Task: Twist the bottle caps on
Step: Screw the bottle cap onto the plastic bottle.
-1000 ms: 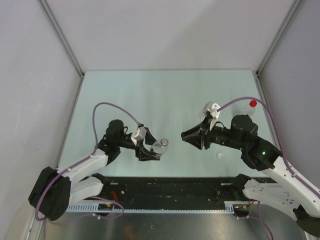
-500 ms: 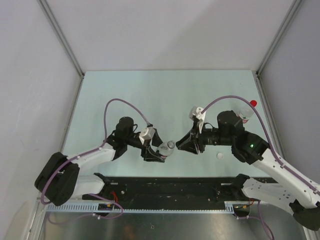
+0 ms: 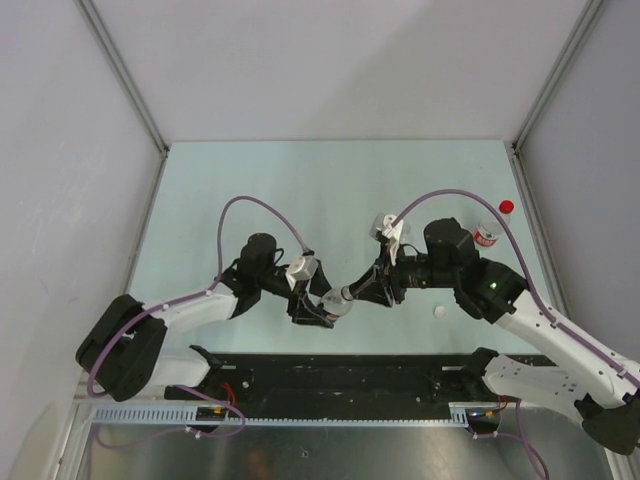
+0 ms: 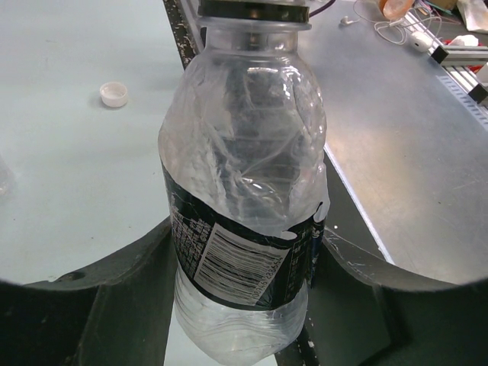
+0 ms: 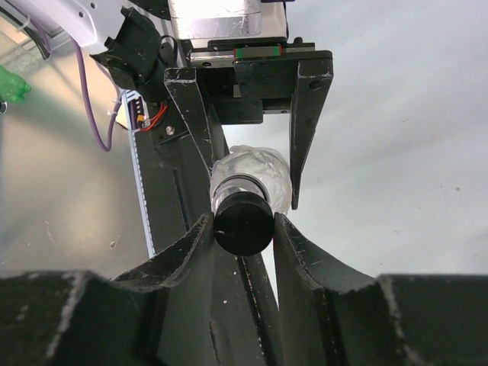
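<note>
Both grippers are facing each other near the table's (image 3: 300, 180) front edge. The left gripper (image 3: 312, 310) is clamping a clear bottle (image 4: 244, 152), and the right gripper (image 3: 362, 293) is pinching the black cap (image 5: 242, 223) at its mouth. A whitish cap (image 3: 440, 311) is lying nearby.

From above, the light is soft and even, with no single hard source. My arms (image 3: 200, 308) throw only faint, smeared shadows on the pale table (image 3: 330, 180), the grey walls (image 3: 300, 70) look flat, and everything there is sharp.

In my left wrist view the crumpled bottle (image 4: 244, 152) catches small white glints. Its label (image 4: 236, 263) reads crisp, while the clutter (image 4: 419, 38) far off to the right goes soft. The near corners are filled by my dark gripper fingers.

In my right wrist view the black cap (image 5: 243, 223) is a shaded disc without detail. My near fingers (image 5: 183, 255) blur, and the table on the right washes out.
</note>
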You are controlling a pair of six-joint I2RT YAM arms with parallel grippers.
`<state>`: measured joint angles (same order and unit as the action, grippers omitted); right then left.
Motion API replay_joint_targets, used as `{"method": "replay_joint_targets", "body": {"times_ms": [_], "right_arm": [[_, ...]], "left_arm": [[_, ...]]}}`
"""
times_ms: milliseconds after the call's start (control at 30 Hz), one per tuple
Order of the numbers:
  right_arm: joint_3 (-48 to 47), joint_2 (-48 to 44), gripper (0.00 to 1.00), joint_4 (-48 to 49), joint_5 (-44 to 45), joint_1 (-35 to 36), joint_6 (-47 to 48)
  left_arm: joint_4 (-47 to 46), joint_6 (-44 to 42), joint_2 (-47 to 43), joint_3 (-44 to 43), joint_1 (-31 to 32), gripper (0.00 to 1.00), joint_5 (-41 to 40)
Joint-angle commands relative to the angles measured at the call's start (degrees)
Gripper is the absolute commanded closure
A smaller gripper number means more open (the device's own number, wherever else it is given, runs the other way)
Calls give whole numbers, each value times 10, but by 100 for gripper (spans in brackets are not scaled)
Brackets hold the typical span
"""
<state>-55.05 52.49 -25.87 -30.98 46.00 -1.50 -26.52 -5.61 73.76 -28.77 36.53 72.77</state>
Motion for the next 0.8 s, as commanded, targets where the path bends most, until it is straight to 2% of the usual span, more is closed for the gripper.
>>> {"method": "replay_joint_targets", "body": {"times_ms": [0,433,767], "right_arm": [[-30,4,69,9,-10,-2,10],[-34,16,65,15,-6,-2,12],[-51,40,65,-38,-15,-2,33]], "left_arm": [[-15,-11,6,-30,6,53,11],[-11,-11,3,-32,9,54,6],[0,-32,-6,-34,10,54,1]]}}
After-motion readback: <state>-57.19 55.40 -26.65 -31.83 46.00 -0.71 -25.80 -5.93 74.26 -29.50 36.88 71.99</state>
